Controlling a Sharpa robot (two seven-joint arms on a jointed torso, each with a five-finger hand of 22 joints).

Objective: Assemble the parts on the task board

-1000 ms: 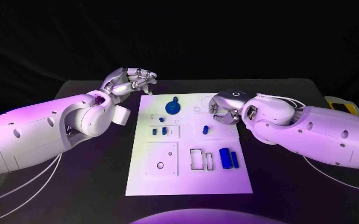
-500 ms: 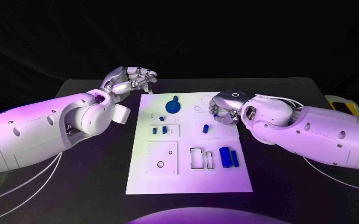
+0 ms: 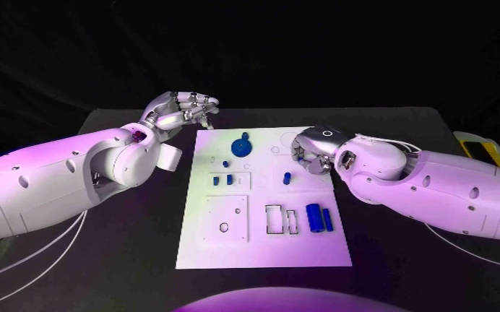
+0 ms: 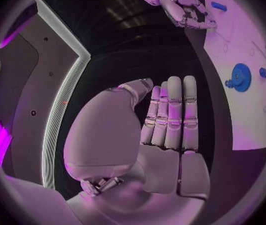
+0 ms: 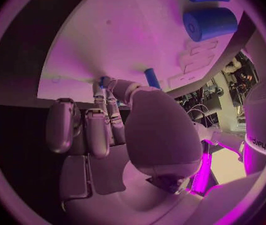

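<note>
The task board (image 3: 261,204) lies flat in the middle of the black desk (image 3: 125,254), its long side running away from the robot; a round blue gear-like part (image 3: 240,147) sits near the board's far end, two small blue pegs (image 3: 222,180) stand in a square recess on its left half, a single small blue peg (image 3: 287,178) stands on its right half, and two larger blue cylinders (image 3: 319,220) lie side by side toward the near right, next to two empty rectangular slots (image 3: 279,220); the left hand (image 3: 184,112) hangs above the desk just off the board's far left corner, holding nothing, and in the left wrist view its fingers (image 4: 172,112) lie straight and pressed together side by side; the right hand (image 3: 313,152) is over the board's right half, near the single peg, its fingers (image 5: 102,102) curled above the board's surface; a small blue piece shows at their tips in the right wrist view, but whether the hand pinches it cannot be told; a yellow object (image 3: 475,146) lies at the desk's right edge.
</note>
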